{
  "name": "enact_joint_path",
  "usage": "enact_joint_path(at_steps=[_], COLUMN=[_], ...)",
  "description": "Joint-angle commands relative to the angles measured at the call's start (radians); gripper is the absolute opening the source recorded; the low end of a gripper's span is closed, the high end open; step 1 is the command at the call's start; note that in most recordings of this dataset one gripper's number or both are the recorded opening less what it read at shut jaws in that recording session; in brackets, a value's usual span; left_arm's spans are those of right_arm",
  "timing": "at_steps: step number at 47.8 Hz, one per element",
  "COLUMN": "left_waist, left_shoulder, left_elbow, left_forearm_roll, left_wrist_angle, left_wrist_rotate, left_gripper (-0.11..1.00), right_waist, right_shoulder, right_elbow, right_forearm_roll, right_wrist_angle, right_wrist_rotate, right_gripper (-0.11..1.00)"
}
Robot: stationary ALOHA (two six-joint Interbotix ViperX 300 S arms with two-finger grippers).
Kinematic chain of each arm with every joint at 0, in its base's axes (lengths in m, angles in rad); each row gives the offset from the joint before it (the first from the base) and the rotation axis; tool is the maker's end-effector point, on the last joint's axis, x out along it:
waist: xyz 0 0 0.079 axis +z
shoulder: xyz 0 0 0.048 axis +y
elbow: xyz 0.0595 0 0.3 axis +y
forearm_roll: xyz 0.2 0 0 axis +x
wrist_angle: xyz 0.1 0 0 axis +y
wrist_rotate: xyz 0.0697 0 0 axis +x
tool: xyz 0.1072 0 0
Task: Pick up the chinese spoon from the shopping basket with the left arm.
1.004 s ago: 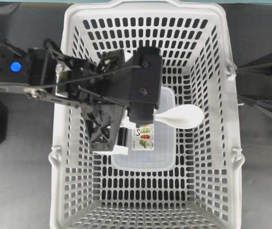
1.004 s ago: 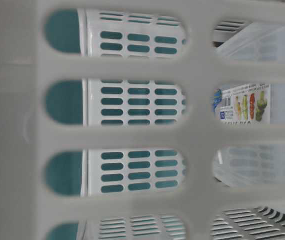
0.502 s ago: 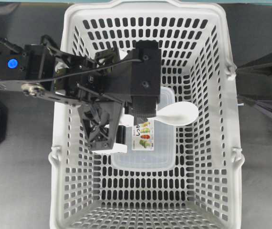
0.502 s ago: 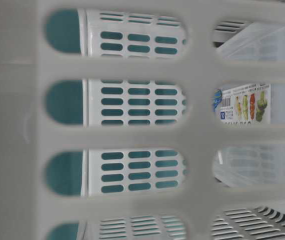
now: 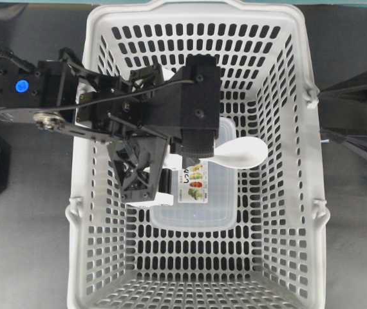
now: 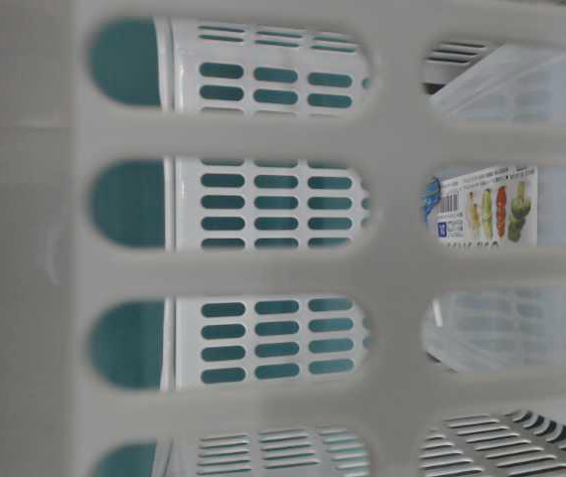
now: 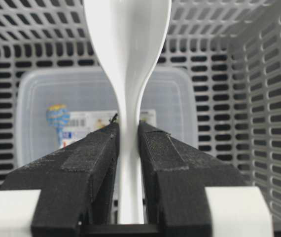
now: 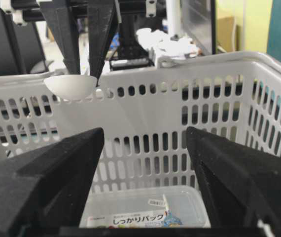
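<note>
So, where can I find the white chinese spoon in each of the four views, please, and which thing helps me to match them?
Overhead: the chinese spoon lies right of centre, bowl pointing right, handle hidden under the left gripper.
Table-level: not in it.
Left wrist: centre, handle clamped between the fingers, bowl at the top edge.
Right wrist: upper left, its bowl near the rim of the shopping basket.
Shared landmark: the clear food container with a printed label.
</note>
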Motion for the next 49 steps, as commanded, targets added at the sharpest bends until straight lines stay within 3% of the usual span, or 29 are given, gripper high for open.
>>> enact_joint_path(at_steps=[1, 49], left_waist=[-0.002, -0.003], left_shoulder=[-0.011, -0.011], left_elbow=[-0.006, 0.040], left_forearm_roll=[0.003, 0.002], left_wrist_angle=[-0.005, -0.005], left_wrist_rotate=[-0.002, 0.000], left_gripper=[0.13, 0.13], right_waist=[-0.003, -0.005], right_shoulder=[0.005, 0.005], right_elbow=[-0.018, -0.014], right_forearm_roll=[0.003, 0.003], right_wrist_angle=[-0.006, -0.006], right_wrist_rotate=[-0.002, -0.003], right_gripper=[0.66, 0.66])
